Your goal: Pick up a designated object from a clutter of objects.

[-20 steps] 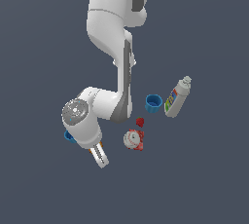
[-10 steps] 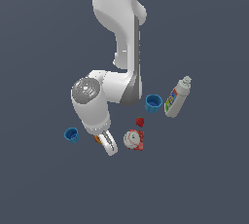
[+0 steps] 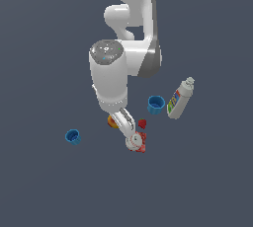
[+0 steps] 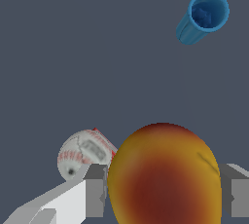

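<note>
The designated object, a round orange-yellow fruit with a red blush (image 4: 165, 179), fills the gap between my two fingers in the wrist view. One finger (image 4: 95, 191) and the other (image 4: 236, 191) press against its sides. My gripper (image 4: 165, 194) is shut on it. In the exterior view only a sliver of the fruit (image 3: 112, 122) shows beside the gripper (image 3: 121, 122), under the white arm. The rest of the clutter lies around it.
A red-and-white ball (image 3: 135, 142) (image 4: 82, 152) lies just beyond the fingers, with a tiny red strawberry (image 3: 142, 123) beside it. One blue cup (image 3: 155, 104) and a white spray bottle (image 3: 180, 98) are toward the exterior view's right. Another blue cup (image 3: 72, 136) (image 4: 204, 16) is at its left.
The arm has swung toward the exterior view's right and risen, carrying the gripper and the fruit from near the left blue cup to beside the red-and-white ball.
</note>
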`<act>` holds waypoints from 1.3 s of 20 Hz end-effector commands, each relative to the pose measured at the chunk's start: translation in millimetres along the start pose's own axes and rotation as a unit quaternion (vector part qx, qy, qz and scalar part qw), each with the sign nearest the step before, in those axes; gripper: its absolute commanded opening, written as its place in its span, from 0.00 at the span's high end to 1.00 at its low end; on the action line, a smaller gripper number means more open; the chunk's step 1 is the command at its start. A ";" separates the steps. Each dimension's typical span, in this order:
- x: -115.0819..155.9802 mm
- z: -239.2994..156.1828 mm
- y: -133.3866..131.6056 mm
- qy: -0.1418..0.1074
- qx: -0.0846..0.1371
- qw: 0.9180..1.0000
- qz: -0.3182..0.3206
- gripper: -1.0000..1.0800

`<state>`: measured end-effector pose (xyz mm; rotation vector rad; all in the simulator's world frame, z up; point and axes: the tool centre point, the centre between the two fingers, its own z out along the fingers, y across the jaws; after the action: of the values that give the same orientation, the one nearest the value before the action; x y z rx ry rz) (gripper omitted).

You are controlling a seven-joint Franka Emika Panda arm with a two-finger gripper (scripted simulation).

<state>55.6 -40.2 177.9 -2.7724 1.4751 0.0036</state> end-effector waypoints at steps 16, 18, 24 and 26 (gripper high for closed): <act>-129.6 -161.0 7.7 0.003 -0.001 1.000 0.000 1.00; -143.6 -178.6 8.1 0.003 -0.001 1.000 0.000 1.00; -179.4 -223.5 8.1 0.003 -0.001 1.000 0.000 1.00; -188.3 -234.7 7.7 0.003 -0.001 1.000 0.000 1.00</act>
<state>-51.5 105.3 403.7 -2.7753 1.4763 -0.0032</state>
